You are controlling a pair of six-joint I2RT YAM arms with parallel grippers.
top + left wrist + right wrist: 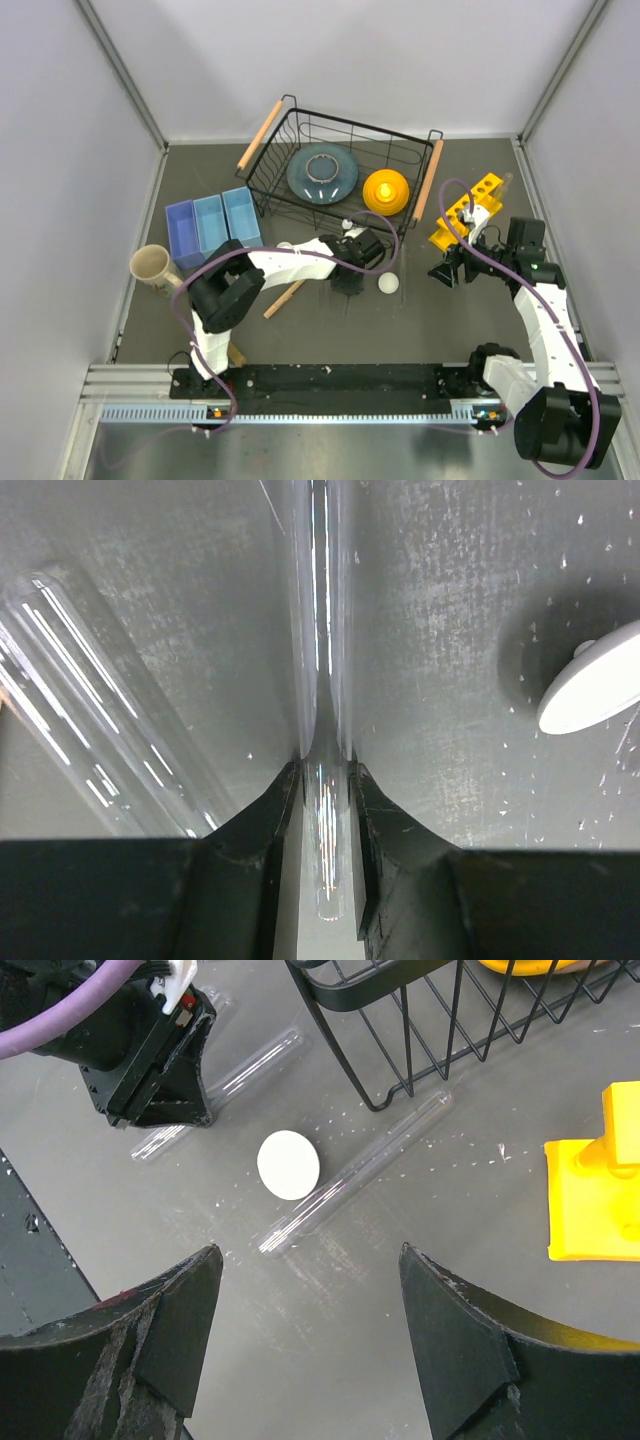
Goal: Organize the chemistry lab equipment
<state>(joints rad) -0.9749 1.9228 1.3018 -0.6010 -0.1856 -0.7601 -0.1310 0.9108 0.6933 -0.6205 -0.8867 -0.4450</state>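
Left gripper (323,772), at scene centre, jaws narrowed onto a clear test tube (322,630) lying flat, long axis running straight out between them; yellow tube rack (465,210) sits well right, just beside the wide-open, empty right gripper (310,1255).

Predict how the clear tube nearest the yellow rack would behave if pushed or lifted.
The clear tube is round and lies flat on the table, so it would probably roll sideways. Its thin see-through wall suggests it is light, slippery, perhaps fragile.
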